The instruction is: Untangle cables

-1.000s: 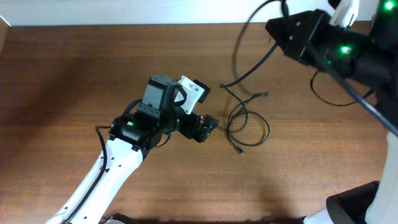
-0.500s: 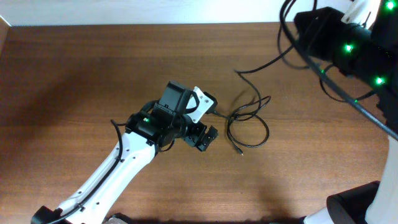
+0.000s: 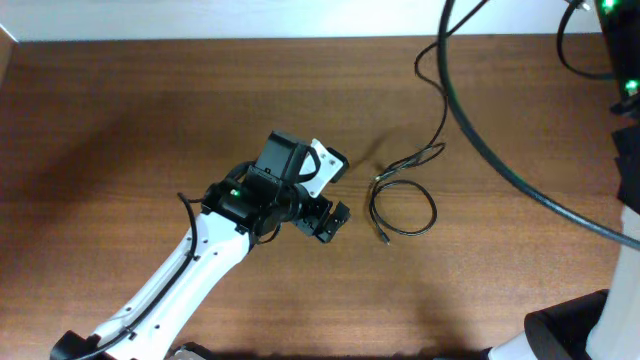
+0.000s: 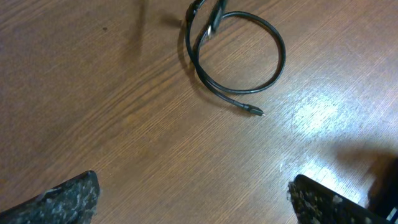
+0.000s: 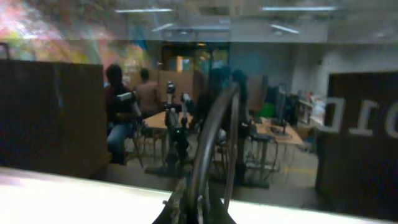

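Overhead, cable coil (image 3: pixel 433 208) beside released left end effector (image 3: pixel 332 220), right end effector (image 5: pixel 194 208) grasping cable (image 5: pixel 208 138)

The cable (image 3: pixel 434 210) is black on the reddish-brown, grained wooden table (image 3: pixel 120 120). Left of the cable, the left arm (image 3: pixel 190 285) is white with a green light (image 3: pixel 236 194).

Under me spreads a brown wood-grain surface (image 3: pixel 110 140). My right wrist looks out at a dim room: seated people (image 5: pixel 118 106), desks (image 5: pixel 273 132), ceiling lights (image 5: pixel 142 10).
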You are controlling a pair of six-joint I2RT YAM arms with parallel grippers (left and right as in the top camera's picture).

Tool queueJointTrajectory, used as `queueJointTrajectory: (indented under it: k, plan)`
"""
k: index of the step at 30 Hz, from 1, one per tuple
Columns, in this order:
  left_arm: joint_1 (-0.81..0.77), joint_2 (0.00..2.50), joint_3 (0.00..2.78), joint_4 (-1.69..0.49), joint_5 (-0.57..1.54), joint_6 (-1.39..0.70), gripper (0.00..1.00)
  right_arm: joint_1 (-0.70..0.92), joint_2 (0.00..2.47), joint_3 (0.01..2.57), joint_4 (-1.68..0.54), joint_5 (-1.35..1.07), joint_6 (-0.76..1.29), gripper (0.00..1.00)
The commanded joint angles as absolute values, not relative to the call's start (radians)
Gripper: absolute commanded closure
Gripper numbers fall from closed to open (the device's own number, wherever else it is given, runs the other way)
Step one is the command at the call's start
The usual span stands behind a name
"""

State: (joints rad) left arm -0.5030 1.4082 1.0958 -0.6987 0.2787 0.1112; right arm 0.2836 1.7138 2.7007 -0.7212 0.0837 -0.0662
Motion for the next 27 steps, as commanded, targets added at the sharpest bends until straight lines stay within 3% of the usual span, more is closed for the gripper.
queueJointTrajectory:
  k: [1,6,9,14,16,22,27]
  plan:
    - [-0.504,1.410,1.096,-0.690,0.273,0.105,0.01,0.281,1.708,2.704,-0.753,-0.161,-0.212,0.96]
    - [-0.504,1.410,1.096,-0.690,0.273,0.097,0.01,0.281,1.784,2.638,-0.986,-0.075,-0.490,0.96]
    - [-0.504,1.410,1.096,-0.693,0.273,0.098,0.01,0.273,1.830,2.624,-0.891,0.197,-0.494,0.96]
    - [-0.504,1.410,1.096,-0.693,0.272,0.098,0.01,0.245,1.829,2.625,-0.712,0.377,-0.598,0.96]
    - [-0.504,1.410,1.096,-0.694,0.272,0.098,0.01,0.229,1.829,2.625,-0.702,0.465,-0.587,0.96]
    - [-0.504,1.410,1.096,-0.694,0.272,0.098,0.01,-0.083,1.832,2.601,-0.902,0.561,-0.144,0.96]
    - [-0.504,1.410,1.096,-0.694,0.272,0.098,0.01,-0.359,1.832,2.486,-0.885,0.361,-0.091,0.96]
